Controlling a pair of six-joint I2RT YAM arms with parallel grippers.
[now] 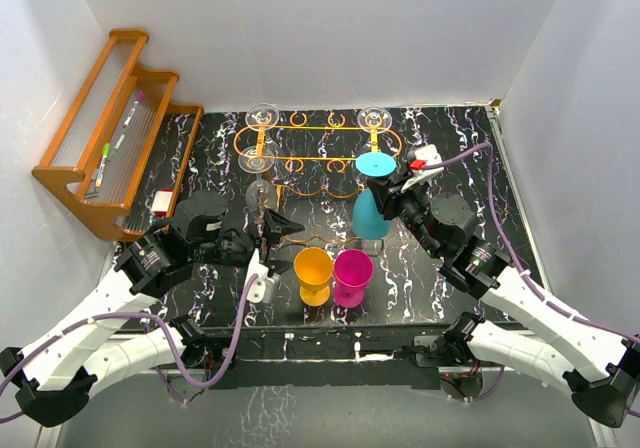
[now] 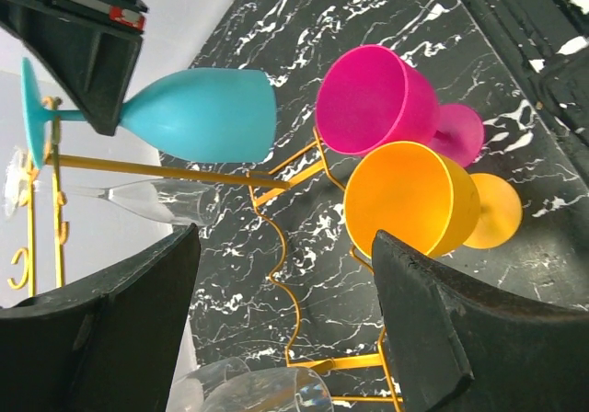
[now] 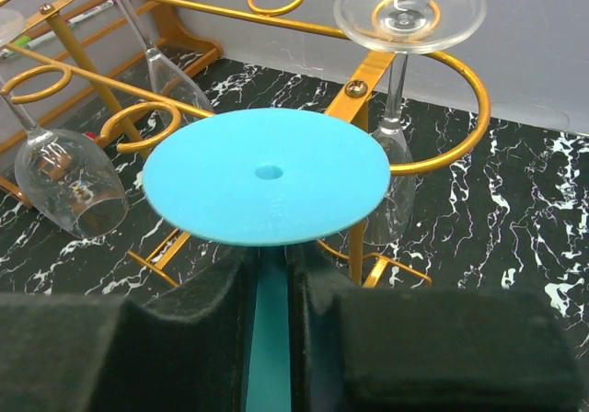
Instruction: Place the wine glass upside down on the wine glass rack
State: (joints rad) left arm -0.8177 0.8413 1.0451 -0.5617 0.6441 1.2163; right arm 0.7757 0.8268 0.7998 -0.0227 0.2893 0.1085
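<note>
White walls [image 1: 300,28] stand around a black table [image 1: 405,278] with white squiggly lines. A brown wooden shelf [image 1: 75,158] sits by the left wall.

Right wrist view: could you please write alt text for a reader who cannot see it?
The right tool is shut on the stem of an upside-down turquoise wine glass, its round foot facing up before the orange wire rack. Clear glasses hang inverted in it, over a black marbled table.

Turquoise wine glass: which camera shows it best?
Left wrist view: the turquoise wine glass shows in side profile, bowl to foot. The top view shows it small, from above; the right wrist view only its round foot and stem.
</note>
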